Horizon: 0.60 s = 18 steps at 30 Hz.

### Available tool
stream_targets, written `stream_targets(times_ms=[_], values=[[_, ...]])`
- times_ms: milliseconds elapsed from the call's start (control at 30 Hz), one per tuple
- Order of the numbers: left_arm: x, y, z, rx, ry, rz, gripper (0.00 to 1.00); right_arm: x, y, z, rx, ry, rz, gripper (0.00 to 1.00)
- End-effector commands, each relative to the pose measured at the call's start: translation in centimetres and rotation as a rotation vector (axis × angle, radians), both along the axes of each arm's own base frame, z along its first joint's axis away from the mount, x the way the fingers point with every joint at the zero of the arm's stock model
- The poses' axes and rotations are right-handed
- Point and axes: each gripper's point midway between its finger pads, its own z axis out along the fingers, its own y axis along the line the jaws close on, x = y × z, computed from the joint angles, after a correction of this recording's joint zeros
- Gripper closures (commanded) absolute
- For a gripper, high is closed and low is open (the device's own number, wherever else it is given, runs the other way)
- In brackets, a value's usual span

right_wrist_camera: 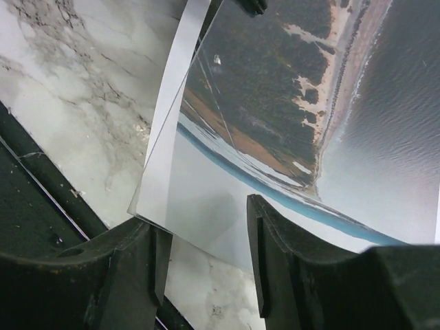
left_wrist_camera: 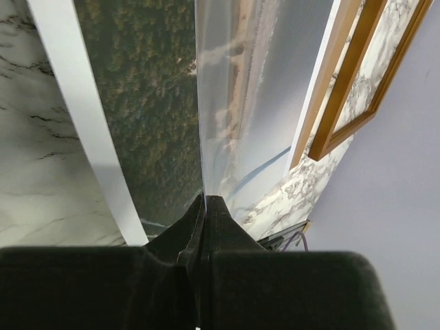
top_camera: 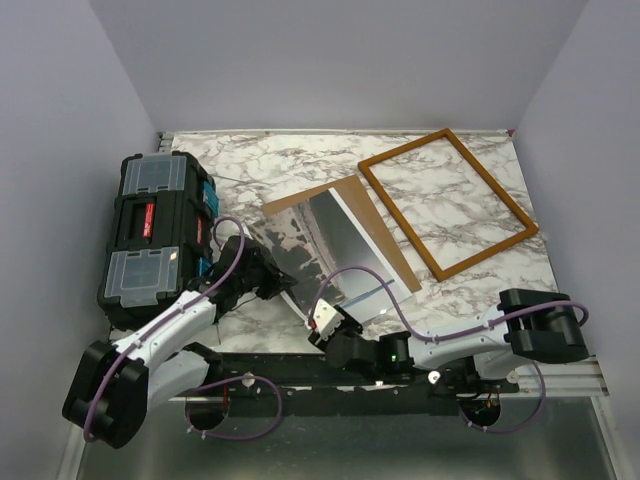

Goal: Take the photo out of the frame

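Note:
The photo (top_camera: 345,245) lies face up mid-table on the brown backing board (top_camera: 300,196); its dark trees and white border show in the left wrist view (left_wrist_camera: 144,117). A clear pane (left_wrist_camera: 254,89) rises from it nearly edge-on, and my left gripper (left_wrist_camera: 204,201) is shut on the pane's near edge. In the top view that gripper (top_camera: 272,282) sits about midway along the photo's left edge. The empty frame (top_camera: 405,149) lies apart at the back right. My right gripper (right_wrist_camera: 206,268) stands open at the near corner of photo (right_wrist_camera: 289,89) and pane (right_wrist_camera: 192,213), holding nothing.
A black toolbox (top_camera: 155,235) stands along the left side of the marble table (top_camera: 290,160), close to my left arm. The frame's wooden rail (left_wrist_camera: 350,75) runs past the pane on the right. A black rail borders the table's near edge (right_wrist_camera: 41,199).

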Motion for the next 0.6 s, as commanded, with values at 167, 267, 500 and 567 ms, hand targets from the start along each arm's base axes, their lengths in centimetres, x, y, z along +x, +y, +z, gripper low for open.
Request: stream_targets(times_ms=[167, 267, 500, 567], values=[[1.8, -0.6, 1.2, 0.012, -0.025, -0.001, 1.00, -0.2, -1.1, 0.2, 0.080, 0.095, -0.125, 0.13], [2.1, -0.8, 1.1, 0.014, -0.019, -0.010, 1.00, -0.6, -1.4, 0.1, 0.078, 0.124, -0.113, 0.08], [2.8, -1.1, 1.0, 0.019, 0.007, -0.005, 1.00, 0.2, -2.3, -1.2, 0.008, 0.024, -0.128, 0.03], [3.1, -1.1, 0.9, 0.024, 0.012, 0.000, 1.00, 0.1, -2.1, -1.6, -0.007, -0.018, -0.117, 0.00]])
